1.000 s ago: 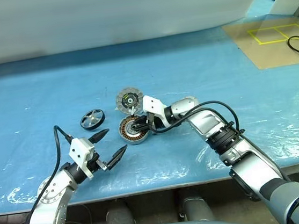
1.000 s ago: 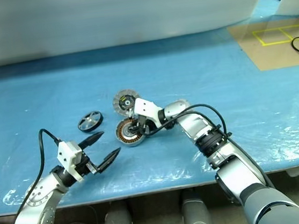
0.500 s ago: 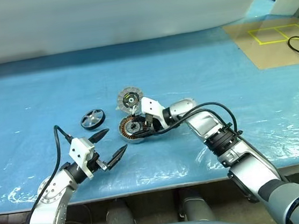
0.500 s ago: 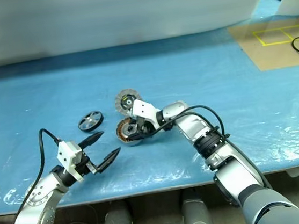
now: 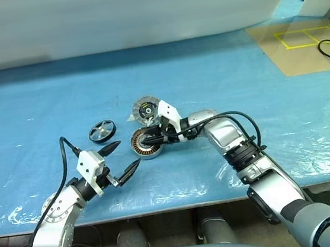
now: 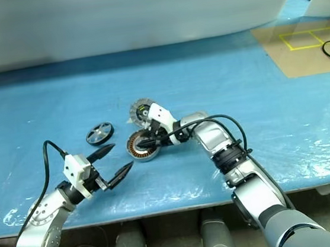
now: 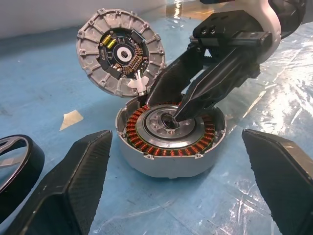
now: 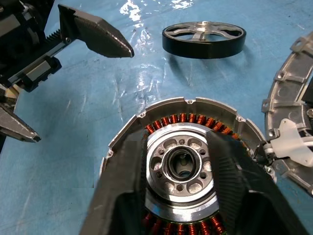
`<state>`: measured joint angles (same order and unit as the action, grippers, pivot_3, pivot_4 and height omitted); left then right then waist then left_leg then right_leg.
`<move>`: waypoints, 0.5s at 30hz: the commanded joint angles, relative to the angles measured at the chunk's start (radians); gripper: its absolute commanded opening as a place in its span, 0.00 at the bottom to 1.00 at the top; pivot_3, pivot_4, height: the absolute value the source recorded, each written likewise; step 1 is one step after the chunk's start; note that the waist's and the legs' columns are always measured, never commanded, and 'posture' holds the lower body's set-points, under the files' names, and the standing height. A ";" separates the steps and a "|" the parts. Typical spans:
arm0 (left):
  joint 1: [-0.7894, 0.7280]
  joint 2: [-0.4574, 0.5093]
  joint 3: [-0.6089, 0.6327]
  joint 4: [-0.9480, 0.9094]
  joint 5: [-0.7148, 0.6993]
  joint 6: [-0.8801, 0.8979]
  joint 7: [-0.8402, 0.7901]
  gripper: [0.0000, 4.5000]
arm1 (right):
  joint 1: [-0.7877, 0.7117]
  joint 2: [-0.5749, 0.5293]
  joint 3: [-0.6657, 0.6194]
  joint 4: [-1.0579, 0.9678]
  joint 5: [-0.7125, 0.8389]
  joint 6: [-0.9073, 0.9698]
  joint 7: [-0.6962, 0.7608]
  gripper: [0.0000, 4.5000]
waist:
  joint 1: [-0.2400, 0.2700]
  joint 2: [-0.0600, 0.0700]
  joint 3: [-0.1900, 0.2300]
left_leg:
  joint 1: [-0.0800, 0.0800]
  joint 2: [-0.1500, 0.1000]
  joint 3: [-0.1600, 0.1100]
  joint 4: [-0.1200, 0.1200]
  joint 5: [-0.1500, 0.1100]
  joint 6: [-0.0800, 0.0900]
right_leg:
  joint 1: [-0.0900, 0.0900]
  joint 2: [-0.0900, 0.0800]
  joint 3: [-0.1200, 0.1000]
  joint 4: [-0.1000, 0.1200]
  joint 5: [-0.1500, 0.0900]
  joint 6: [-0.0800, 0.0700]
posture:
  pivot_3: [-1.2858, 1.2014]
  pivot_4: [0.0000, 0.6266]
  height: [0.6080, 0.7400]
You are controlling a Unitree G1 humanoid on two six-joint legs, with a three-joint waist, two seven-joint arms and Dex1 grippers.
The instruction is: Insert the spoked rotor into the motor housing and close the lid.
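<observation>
The spoked rotor, a small dark wheel with black rim and silvery spokes, lies flat on the blue-covered table, left of the assembly and untouched. It is apart from both grippers, about midway across the table's depth.

The motor housing, a shallow silver-grey round case with copper-brown windings around a metal hub, sits just right of the rotor. Its lid, a ribbed silver disc with dark centre, stands raised at the housing's far edge, so the cavity is exposed.

The right gripper reaches over the housing with its tips at the central hub. Its fingers are a little apart, and whether they grip the hub cannot be told. Over the last second its wrist rolled slightly while the housing shifted little; this reads as steadying or adjusting, not insertion.

The left gripper hovers wide open and empty near the table's near edge, short of the housing. The rotor remains to be picked up.
</observation>
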<state>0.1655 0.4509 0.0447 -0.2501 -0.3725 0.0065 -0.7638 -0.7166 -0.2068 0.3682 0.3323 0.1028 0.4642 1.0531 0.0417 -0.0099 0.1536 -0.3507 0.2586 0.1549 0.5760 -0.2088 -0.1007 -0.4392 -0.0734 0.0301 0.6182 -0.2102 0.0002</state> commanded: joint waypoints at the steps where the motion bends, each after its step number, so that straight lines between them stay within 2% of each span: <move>1: -0.005 0.009 0.003 -0.023 -0.005 -0.002 -0.008 1.00 | 0.006 0.007 0.014 -0.024 -0.017 -0.046 -0.015 0.18 | 0.000 0.000 0.000 | 0.000 0.000 0.000 0.000 0.000 0.000 | 0.000 0.000 0.000 0.000 0.000 0.000 | 0.52 0.24 1.00; 3: -0.008 0.009 0.003 -0.023 -0.004 0.000 -0.008 1.00 | 0.008 0.015 0.013 -0.023 -0.014 -0.048 -0.020 0.00 | -0.001 0.000 0.000 | 0.000 0.000 0.000 0.000 0.000 0.000 | 0.000 0.000 0.000 0.000 0.000 0.000 | 0.52 0.24 1.00; 15: -0.007 0.009 0.006 -0.027 -0.005 0.001 -0.005 1.00 | -0.003 0.006 0.055 0.014 -0.086 -0.110 -0.041 0.00 | -0.001 0.000 0.000 | 0.000 0.000 0.000 0.000 0.000 0.000 | 0.000 0.000 0.000 0.000 0.000 0.000 | 0.52 0.24 1.00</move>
<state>0.1618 0.4521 0.0439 -0.2501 -0.3717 0.0100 -0.7640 -0.7072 -0.1970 0.4092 0.3419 0.0332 0.3582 1.0145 0.0412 -0.0099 0.1536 -0.3503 0.2585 0.1549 0.5760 -0.2088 -0.1007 -0.4391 -0.0734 0.0303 0.6186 -0.2102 0.0002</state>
